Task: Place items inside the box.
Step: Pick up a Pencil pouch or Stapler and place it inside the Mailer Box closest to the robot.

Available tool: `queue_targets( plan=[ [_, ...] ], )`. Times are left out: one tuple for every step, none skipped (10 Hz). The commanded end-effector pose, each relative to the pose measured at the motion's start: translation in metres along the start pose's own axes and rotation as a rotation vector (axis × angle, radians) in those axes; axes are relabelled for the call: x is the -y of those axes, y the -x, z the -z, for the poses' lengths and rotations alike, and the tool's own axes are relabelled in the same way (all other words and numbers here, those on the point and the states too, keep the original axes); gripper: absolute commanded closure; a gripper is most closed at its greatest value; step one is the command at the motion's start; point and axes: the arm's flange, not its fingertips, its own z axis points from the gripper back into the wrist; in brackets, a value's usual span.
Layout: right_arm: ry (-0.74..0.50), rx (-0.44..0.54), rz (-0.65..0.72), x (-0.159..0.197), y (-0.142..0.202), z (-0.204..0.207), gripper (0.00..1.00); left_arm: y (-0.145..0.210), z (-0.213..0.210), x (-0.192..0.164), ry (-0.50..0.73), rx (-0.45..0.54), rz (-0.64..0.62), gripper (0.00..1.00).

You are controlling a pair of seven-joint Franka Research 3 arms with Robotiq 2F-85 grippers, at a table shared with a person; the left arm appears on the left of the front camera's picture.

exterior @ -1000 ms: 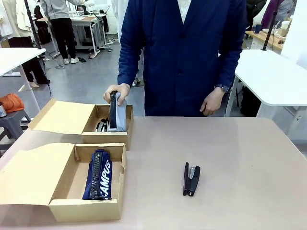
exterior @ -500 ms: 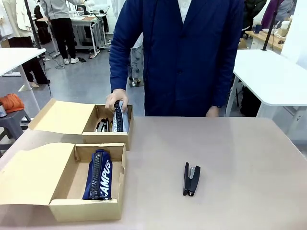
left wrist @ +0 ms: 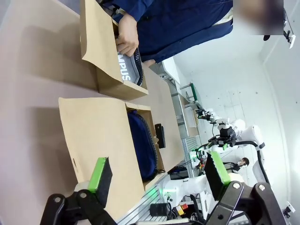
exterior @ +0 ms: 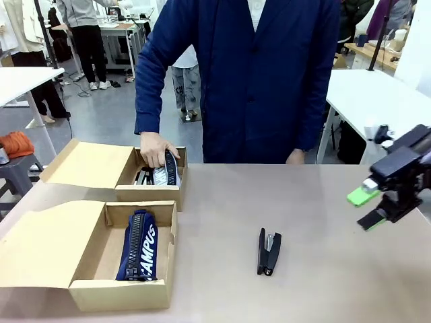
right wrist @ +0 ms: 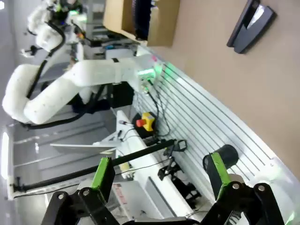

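A navy "CAMPUS" pouch (exterior: 138, 245) lies in the near cardboard box (exterior: 121, 295). In the far box (exterior: 149, 194), a person's hand (exterior: 156, 147) presses down a grey pouch (exterior: 166, 173), lettering visible (left wrist: 127, 65). A black stapler (exterior: 269, 251) lies on the bare table, also in the right wrist view (right wrist: 251, 26). My right gripper (exterior: 369, 208) hovers open above the table's right edge, right of the stapler. My left gripper (left wrist: 158, 171) is open and empty, well back from both boxes. The utility knife is hidden; dark items beside the grey pouch are too small to tell.
Both boxes have their lids (exterior: 40, 242) folded open to the left. The tan table (exterior: 303, 202) has free room around the stapler. The person stands at the far edge. White tables (exterior: 384, 108) stand behind.
The person's hand has pushed the grey pouch from upright down into the far box. My right gripper has come into the front view at the right edge.
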Motion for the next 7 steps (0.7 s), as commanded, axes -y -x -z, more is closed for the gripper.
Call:
queue_targets(
  plan=[
    [-0.091, 0.03, 0.013, 0.024, 0.018, -0.033, 0.0, 0.0, 0.0, 0.001, 0.017, 0.014, 0.019, 0.0],
    [0.0, 0.0, 0.0, 0.0, 0.0, 0.0, 0.0, 0.0, 0.0, 0.001, 0.017, 0.014, 0.019, 0.0],
    [0.2, -0.11, 0.059, -0.011, -0.016, 0.039, 0.0, 0.0, 0.0, 0.001, 0.017, 0.014, 0.019, 0.0],
    [0.319, -0.139, 0.189, -0.02, -0.044, 0.076, 0.0, 0.0, 0.0, 0.001, 0.017, 0.014, 0.019, 0.0],
    [0.437, -0.079, 0.29, -0.025, -0.061, 0.101, 0.0, 0.0, 0.0, 0.001, 0.017, 0.014, 0.019, 0.0],
    [0.479, -0.041, 0.402, -0.028, -0.078, 0.136, 0.0, 0.0, 0.0, 0.001, 0.017, 0.014, 0.019, 0.0],
    [0.492, -0.044, 0.43, -0.026, -0.085, 0.154, 0.0, 0.0, 0.0, 0.001, 0.017, 0.014, 0.019, 0.0]
  ],
)
